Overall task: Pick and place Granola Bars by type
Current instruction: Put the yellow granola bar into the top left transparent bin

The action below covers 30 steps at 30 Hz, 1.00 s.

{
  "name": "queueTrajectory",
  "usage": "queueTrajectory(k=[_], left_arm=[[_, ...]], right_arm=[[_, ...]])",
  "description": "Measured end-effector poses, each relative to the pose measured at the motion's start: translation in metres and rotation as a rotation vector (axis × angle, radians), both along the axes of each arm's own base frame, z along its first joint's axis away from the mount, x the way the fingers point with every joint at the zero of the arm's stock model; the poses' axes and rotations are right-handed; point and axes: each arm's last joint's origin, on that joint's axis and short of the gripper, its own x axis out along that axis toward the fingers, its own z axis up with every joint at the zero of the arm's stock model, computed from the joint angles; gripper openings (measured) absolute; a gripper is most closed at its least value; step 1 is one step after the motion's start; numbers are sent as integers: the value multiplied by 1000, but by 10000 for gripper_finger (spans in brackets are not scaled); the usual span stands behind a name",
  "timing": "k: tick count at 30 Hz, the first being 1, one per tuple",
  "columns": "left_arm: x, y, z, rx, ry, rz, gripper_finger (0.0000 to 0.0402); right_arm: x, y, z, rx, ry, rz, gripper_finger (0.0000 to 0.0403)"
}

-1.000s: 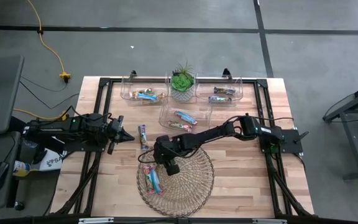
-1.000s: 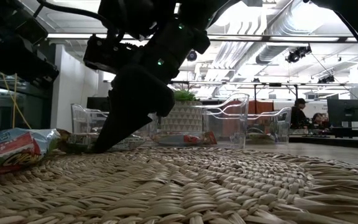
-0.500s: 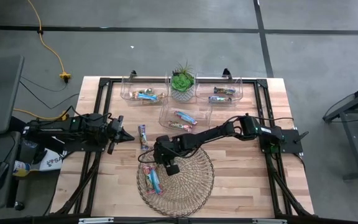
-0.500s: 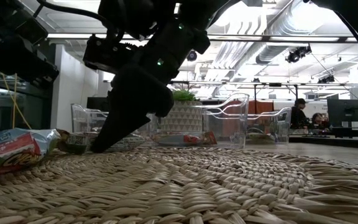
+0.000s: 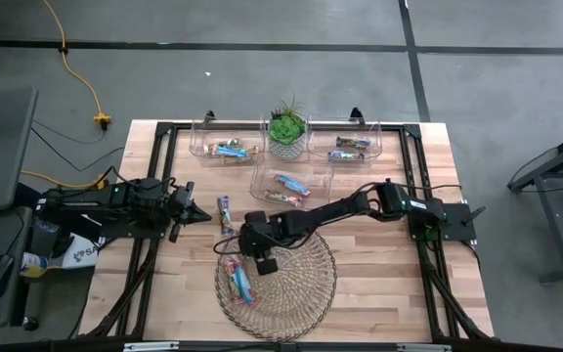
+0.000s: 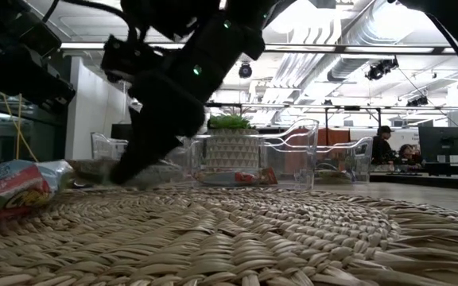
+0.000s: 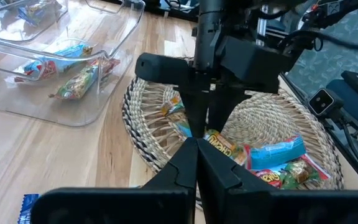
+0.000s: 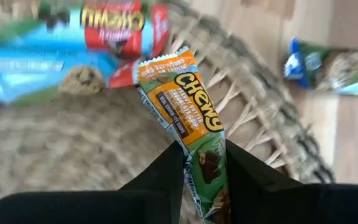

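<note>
Now the right claw (image 8: 202, 163) is over the left part of the round wicker tray (image 5: 306, 293), and its two fingers are pressed on the end of an orange Chewy bar (image 8: 188, 124); the rest of this wrapper points away from the claw, above the woven straw. Just beside it on the tray lie a blue bar (image 8: 36, 68) and a red bar (image 8: 120, 22). One more bar (image 5: 225, 213) lies on the bare counter (image 5: 379, 284), between the two arms. Far on the counter stand three clear bins (image 5: 291, 181), each one with some bars inside, and a small green plant (image 5: 286, 129) between them. The left claw (image 5: 203, 214) waits at the left side, near the lone bar, with its fingers closed together and nothing in them.
</note>
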Motion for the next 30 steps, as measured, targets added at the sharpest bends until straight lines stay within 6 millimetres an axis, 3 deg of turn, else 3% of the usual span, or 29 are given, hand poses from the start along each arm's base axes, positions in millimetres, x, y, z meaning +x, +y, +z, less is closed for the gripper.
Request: queueTrajectory(k=[10, 18, 30], left_arm=[[0, 0, 0, 0, 0, 0, 1], [0, 0, 0, 0, 0, 0, 1], [0, 0, 0, 0, 0, 0, 1]], right_arm=[[10, -1, 30, 34, -50, -61, 84], [18, -3, 59, 164, -86, -144, 84], [24, 3, 92, 378, -130, -127, 84]])
